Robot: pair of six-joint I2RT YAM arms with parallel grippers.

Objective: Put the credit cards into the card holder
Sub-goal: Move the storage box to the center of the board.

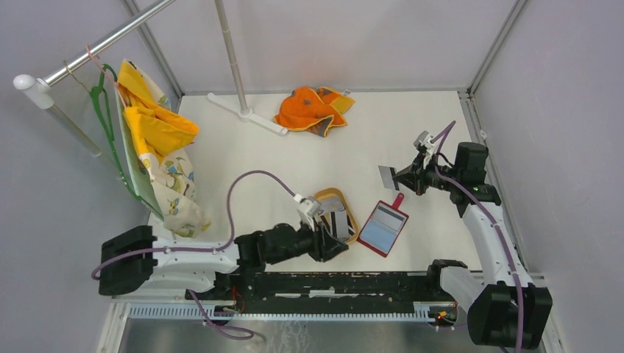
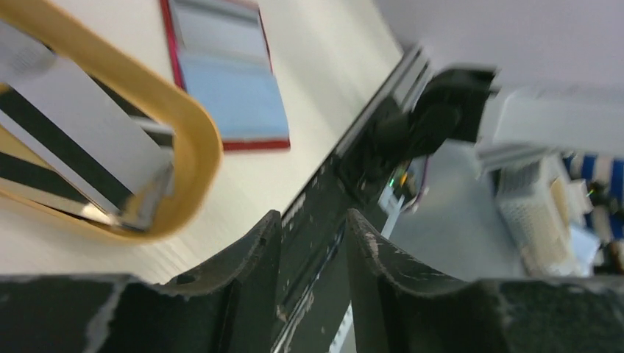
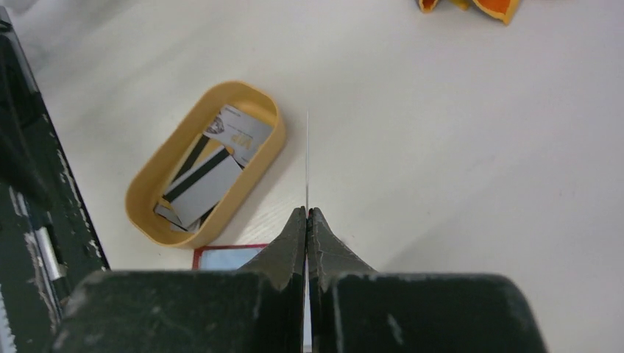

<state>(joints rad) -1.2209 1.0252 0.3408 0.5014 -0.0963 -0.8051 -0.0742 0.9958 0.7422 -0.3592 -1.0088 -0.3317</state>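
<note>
Right tool (image 3: 307,215) grips card (image 1: 388,177) edge over open tabletop (image 3: 456,147).

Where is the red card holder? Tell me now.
In the top view the card holder lies open, right of centre, just right of the tan tray.

We are seeing the left arm (image 1: 283,244) crowding the near side of the tray (image 1: 355,217) along the near edge of the tabletop (image 1: 309,162). The card holder (image 1: 383,228) is lying uncovered beside it, with bare surface reaching the orange cloth (image 1: 313,109).

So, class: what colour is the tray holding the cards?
The tray is tan-yellow; right wrist view shows it best.
</note>
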